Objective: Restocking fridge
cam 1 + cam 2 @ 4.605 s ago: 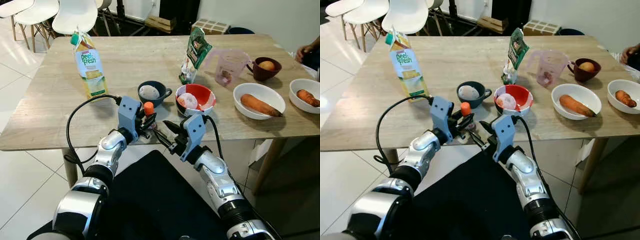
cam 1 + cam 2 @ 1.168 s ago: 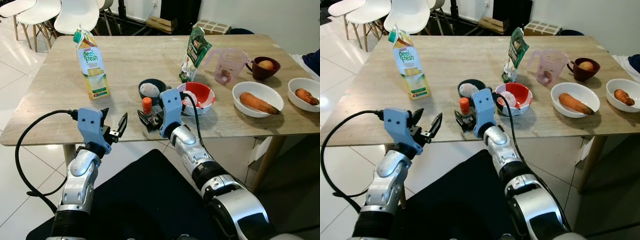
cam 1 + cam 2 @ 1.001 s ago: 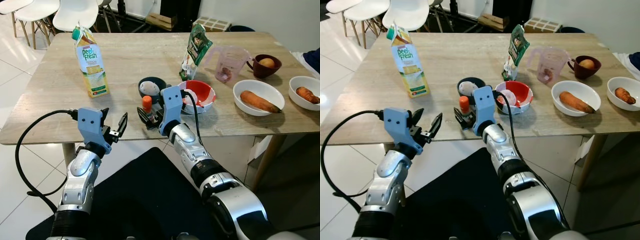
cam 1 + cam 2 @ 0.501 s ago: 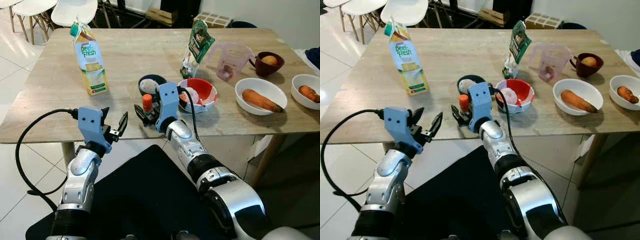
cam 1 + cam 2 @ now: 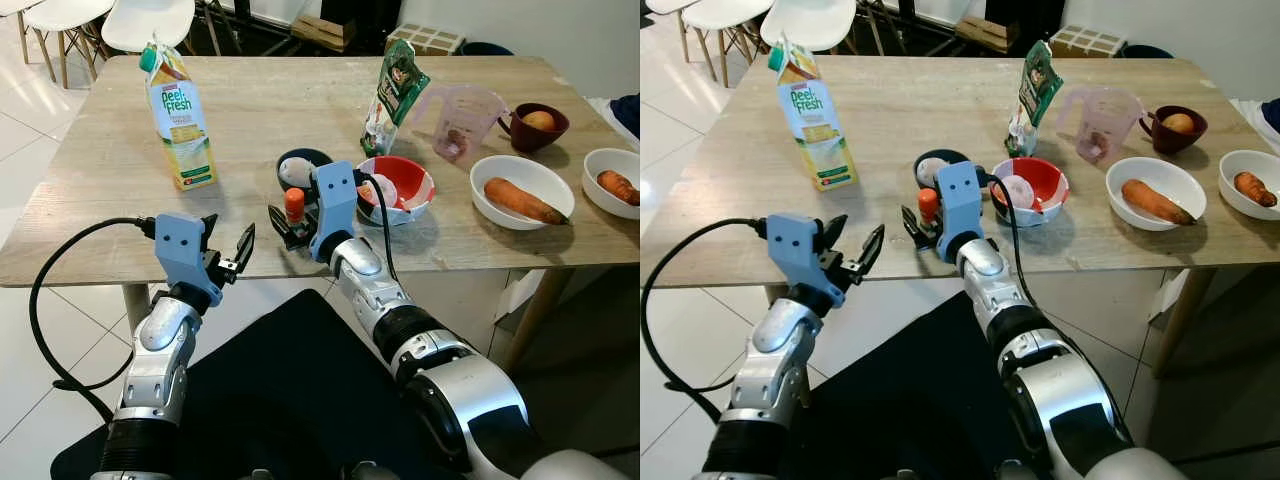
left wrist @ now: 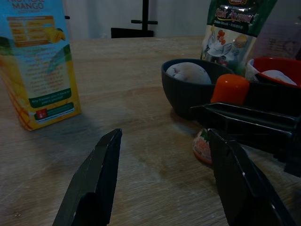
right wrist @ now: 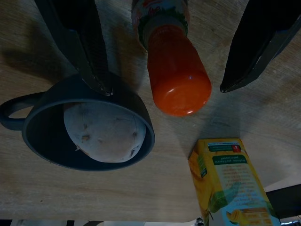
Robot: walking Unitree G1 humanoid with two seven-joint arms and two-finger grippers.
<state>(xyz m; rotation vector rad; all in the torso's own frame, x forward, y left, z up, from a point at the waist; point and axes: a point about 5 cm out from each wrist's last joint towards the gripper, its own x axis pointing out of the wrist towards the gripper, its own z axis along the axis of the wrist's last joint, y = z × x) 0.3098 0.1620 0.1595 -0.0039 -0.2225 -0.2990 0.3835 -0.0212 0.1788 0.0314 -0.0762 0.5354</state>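
Bottle (image 5: pixel 294 209): small, with an orange cap, standing upright near the front edge of a wooden table (image 5: pixel 100 190), just in front of a dark mug (image 5: pixel 300 172) that holds a pale round item. The right gripper (image 5: pixel 288 225) reaches in from the table edge with its two black fingers spread wide, one on each side of the bottle. The right wrist view shows gaps between fingers and bottle, so nothing is gripped yet; one finger lies close against the mug's rim. This straddling pose looks like the setup for closing on the bottle to carry it to the fridge. The left gripper (image 5: pixel 229 259) hovers off the front edge of the table, fingers open and empty, apparently kept clear of the working arm. Farther back stand a juice carton (image 5: pixel 180 118) and a green pouch (image 5: pixel 392 97). A red bowl (image 5: pixel 405 187) sits just right of the mug. White bowls with carrots (image 5: pixel 522 198) lie well to the right.
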